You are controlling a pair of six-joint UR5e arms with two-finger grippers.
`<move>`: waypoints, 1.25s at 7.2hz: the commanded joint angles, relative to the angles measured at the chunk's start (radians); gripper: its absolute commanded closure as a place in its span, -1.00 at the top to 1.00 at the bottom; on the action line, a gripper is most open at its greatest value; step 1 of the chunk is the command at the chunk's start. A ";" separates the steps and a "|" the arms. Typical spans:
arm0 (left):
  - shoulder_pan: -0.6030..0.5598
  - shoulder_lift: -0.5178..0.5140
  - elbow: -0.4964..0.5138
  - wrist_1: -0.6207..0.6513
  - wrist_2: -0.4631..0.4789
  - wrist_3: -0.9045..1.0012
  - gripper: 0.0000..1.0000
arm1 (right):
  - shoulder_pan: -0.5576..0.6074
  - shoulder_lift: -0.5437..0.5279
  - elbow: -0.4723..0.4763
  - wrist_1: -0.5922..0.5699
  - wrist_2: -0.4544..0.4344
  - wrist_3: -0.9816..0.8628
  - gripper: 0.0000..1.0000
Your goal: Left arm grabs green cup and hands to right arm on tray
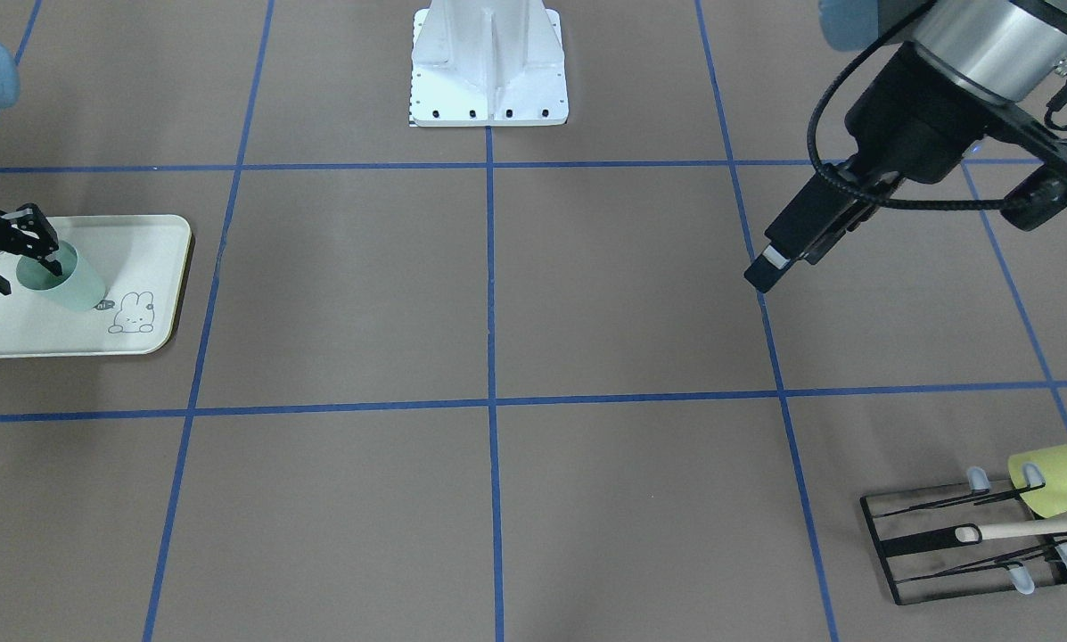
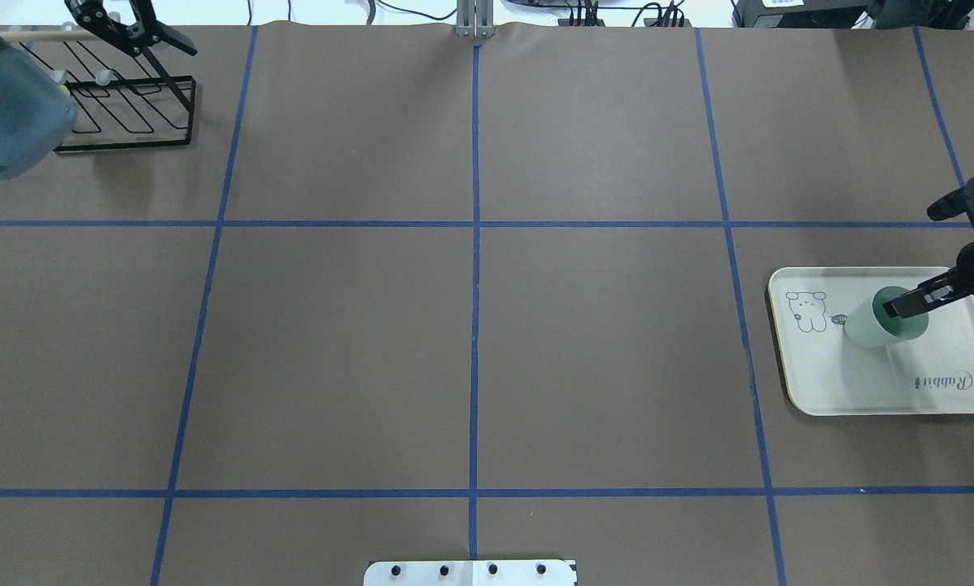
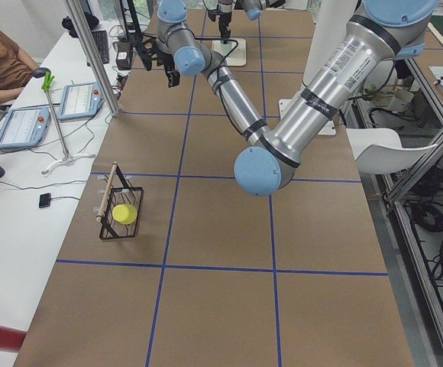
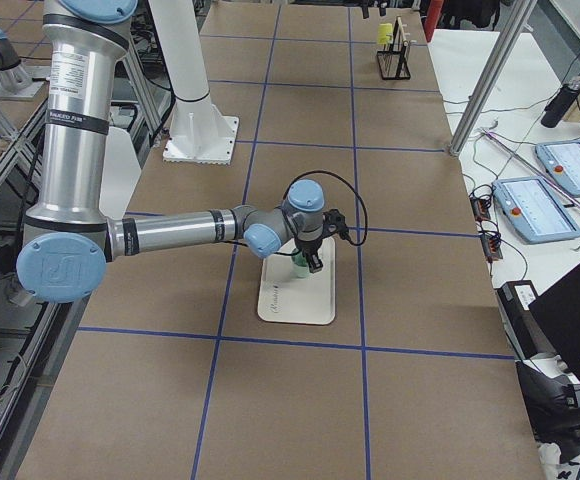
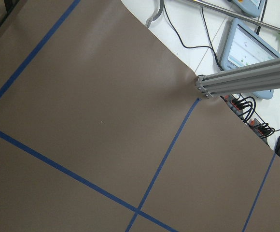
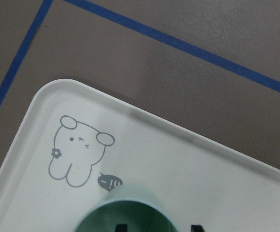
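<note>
The pale green cup (image 1: 74, 285) stands upright on the cream rabbit tray (image 1: 141, 241), near its bunny drawing. It shows the same way in the overhead view, cup (image 2: 865, 330) on tray (image 2: 861, 382). My right gripper (image 1: 27, 275) is open over the cup's rim, one finger inside the cup and the other outside its wall. In the right wrist view both fingertips straddle the rim (image 6: 130, 198), apart from it. My left gripper (image 1: 765, 272) hangs high above the table on the far side, open and empty, well away from the cup.
A black wire rack (image 1: 907, 553) at the table corner on my left holds a yellow-green cup (image 1: 1063, 477) and has a wooden handle (image 1: 1032, 528). The white robot base (image 1: 488, 71) stands mid-table at my edge. Blue tape lines grid the brown tabletop.
</note>
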State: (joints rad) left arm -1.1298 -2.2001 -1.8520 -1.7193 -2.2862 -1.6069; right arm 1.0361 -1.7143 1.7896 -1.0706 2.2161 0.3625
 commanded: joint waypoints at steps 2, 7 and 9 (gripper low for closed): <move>-0.042 0.219 -0.116 0.003 0.010 0.375 1.00 | 0.142 0.053 0.025 -0.167 0.131 -0.055 1.00; -0.275 0.664 -0.093 0.053 0.013 1.262 1.00 | 0.468 0.113 0.039 -0.582 0.152 -0.365 1.00; -0.286 0.799 -0.054 0.040 0.019 1.268 1.00 | 0.469 0.091 0.030 -0.578 0.093 -0.364 1.00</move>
State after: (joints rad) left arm -1.4072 -1.4841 -1.9348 -1.6778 -2.2702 -0.3550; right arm 1.4944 -1.6108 1.8267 -1.6469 2.3464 0.0019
